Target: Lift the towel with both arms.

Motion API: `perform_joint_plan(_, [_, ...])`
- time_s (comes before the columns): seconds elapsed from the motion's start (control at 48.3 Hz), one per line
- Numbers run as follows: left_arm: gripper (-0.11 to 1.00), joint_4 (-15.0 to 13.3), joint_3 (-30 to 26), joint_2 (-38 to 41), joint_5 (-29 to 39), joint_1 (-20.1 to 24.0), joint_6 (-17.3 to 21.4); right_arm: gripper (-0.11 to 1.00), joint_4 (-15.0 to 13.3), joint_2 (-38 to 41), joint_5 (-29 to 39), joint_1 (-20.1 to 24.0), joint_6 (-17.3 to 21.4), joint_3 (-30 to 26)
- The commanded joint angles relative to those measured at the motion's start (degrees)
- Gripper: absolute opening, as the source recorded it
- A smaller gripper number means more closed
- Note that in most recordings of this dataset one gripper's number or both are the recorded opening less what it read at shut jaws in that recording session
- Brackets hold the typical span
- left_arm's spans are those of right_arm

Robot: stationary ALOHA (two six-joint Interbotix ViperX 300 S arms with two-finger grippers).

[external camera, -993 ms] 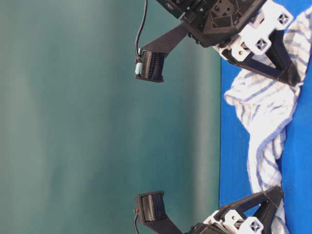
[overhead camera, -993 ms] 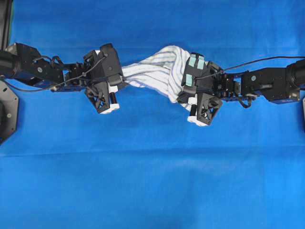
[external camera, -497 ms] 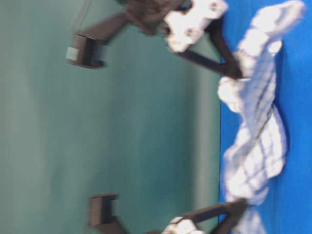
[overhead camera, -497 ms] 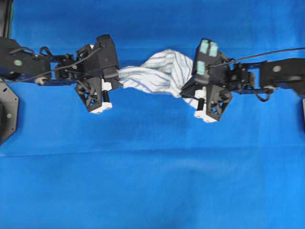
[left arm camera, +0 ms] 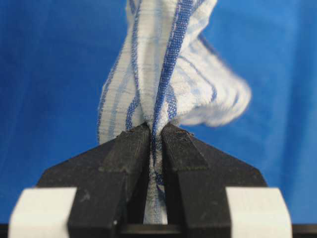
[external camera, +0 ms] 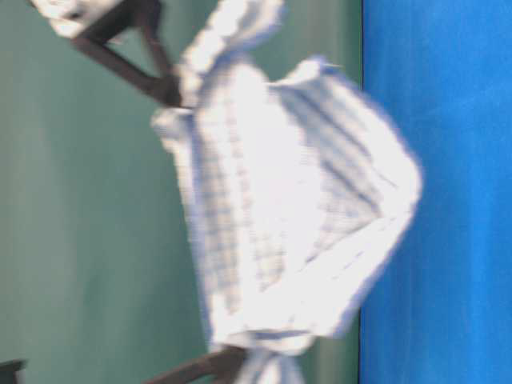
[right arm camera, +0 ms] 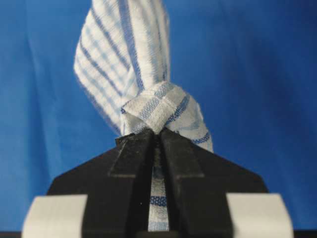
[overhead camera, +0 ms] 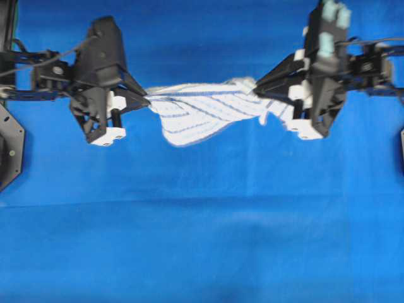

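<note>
Blue sheet (overhead camera: 202, 240) fills nearly all of my overhead view, flat and plain, with a faint crease running across it below the arms; in the table-level view it is the bright blue band on the right, against a dull green backdrop (external camera: 88, 208). Next in size is the towel (overhead camera: 208, 108), white with thin blue-grey stripes, which I see strung between the two arms as a loose band that sags and fans out in its middle. From table level it is blurred, but I can make out the cloth (external camera: 280, 200) spread wide in front of the green backdrop, its hanging edge near the sheet; whether it touches the sheet I cannot tell. The left arm enters from the left edge and the right arm from the right, both black with white blocks. My left gripper (overhead camera: 146, 103) is pinched on the left end of the towel: in its wrist view the two black fingers (left arm camera: 130, 148) are pressed nearly together with a thin fold of striped cloth squeezed between them. My right gripper (overhead camera: 257, 90) is clamped on the other end, and its wrist view shows the fingers (right arm camera: 136, 151) closed on a bunched fold of cloth (right arm camera: 158, 111) that bulges just beyond the tips.
</note>
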Motion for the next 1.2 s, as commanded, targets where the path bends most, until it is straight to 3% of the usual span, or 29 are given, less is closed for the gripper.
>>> perform_joint_plan(0.0, [0.03, 0.00, -2.99, -2.99, 1.76, -0.79, -0.53, 0.08, -0.97, -2.55, 1.49, -0.26, -0.09, -2.99])
perform_joint_plan(0.559, [0.03, 0.00, -14.59, -8.96, 9.58, -1.58, -0.62, 0.08, -5.36, -5.01, 12.66, -0.35, -0.26, -16.96])
perform_joint_plan(1.179, [0.04, 0.00, -15.38, -9.93, 8.70, -1.67, -0.44, 0.08, -5.36, -5.10, 12.22, -0.26, -1.05, -17.49])
